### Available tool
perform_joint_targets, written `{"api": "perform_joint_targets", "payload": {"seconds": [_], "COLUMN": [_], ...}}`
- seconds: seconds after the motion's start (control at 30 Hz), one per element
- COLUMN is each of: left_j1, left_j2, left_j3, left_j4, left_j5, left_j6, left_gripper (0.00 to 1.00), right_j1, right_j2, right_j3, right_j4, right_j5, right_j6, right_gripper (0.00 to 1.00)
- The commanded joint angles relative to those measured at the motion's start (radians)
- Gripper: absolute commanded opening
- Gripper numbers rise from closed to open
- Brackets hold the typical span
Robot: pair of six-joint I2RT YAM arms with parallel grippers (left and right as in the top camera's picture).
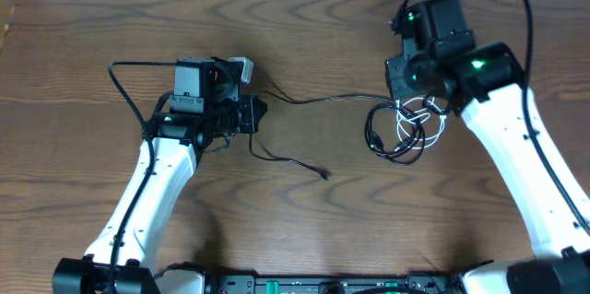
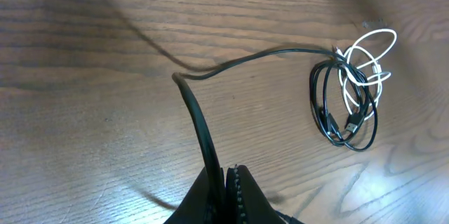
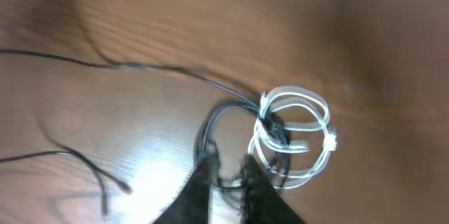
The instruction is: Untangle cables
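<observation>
Overhead, blk cable [image 1: 323, 99] running from blk/wht tangle [image 1: 410, 130], L hand [image 2: 226, 175] pinching it, R hand [image 3: 228, 171] ajar

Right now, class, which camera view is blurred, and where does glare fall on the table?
Right wrist view: blurred throughout, white cable smeared, glare on the table beside it. Left wrist view: sharp, black cable crisp, glare patch at lower right. Overhead view: sharp, fairly evenly lit.

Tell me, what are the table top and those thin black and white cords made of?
Table top: wood or wood-look laminate, judging by brown grain lines; smooth, with light glare. Black cord: probably a rubbery plastic sheath, dull, bending easily. White cord: likely similar plastic, lying in loose loops.
</observation>
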Motion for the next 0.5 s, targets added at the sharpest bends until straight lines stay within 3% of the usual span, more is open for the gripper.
{"api": "perform_joint_targets", "payload": {"seconds": [0.0, 0.2, 0.47], "left_j1": [0.002, 0.002, 0.002], "left_j2": [-0.017, -0.017, -0.017], "left_j3": [-0.012, -0.018, -0.018], "left_j4": [0.0, -0.006, -0.013], "left_j5": [-0.014, -0.034, -0.048], "left_j6": [0.018, 0.018, 0.018], "left_gripper": [0.08, 0.08, 0.08], "right_j1": [-0.013, -0.019, -0.018], "right_j2": [0.072, 0.2, 0.294], "right_j3": [-0.014, -0.023, -0.023], "right_j4": [-0.018, -0.026, -0.091], "right_j5": [0.079, 0.088, 0.253], "right_j6": [0.097, 0.24, 0.543], "right_gripper": [0.22, 0.33, 0.38]}}
